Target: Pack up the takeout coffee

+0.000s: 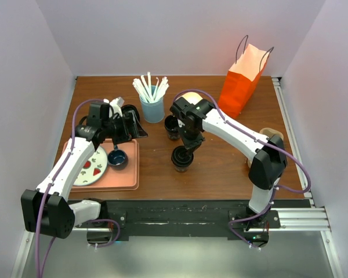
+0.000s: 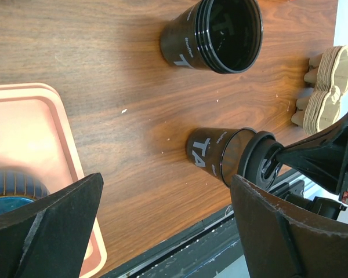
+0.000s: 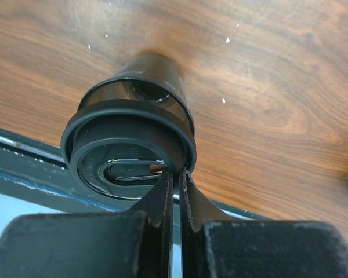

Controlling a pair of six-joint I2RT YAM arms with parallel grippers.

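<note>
Takeout coffee: the black cup point(image 3: 156, 72) stands on the desk point(image 3: 267, 104) near its front edge, to the right of the tray point(image 1: 130, 174)
Lid: the black lid point(image 3: 127, 168) lies over the cup's mouth but looks tilted, with a sliver of the inside showing past its far side; judge it not yet seated
Right claw point(image 3: 174, 179): closed, pinching the lid's near rim between its tips
Step in hand: capping the cup, as I read it
How to do it well: level the lid and centre it on the mouth before you press; you grip one edge only, so push straight down and gently, or the lid may lever up and the light tapered cup tip or slide
Left claw point(image 2: 167, 197): wide open, holding nothing, near the tray's right edge and facing the cup; you could bring it in to steady the wall
Mug point(image 1: 117, 157): dark blue, on the tray; leave it
Second cup point(image 2: 220, 35): lidless, just beyond; keep clear
Orange bag point(image 1: 243, 81): far right, well apart; packing comes after capping
</note>
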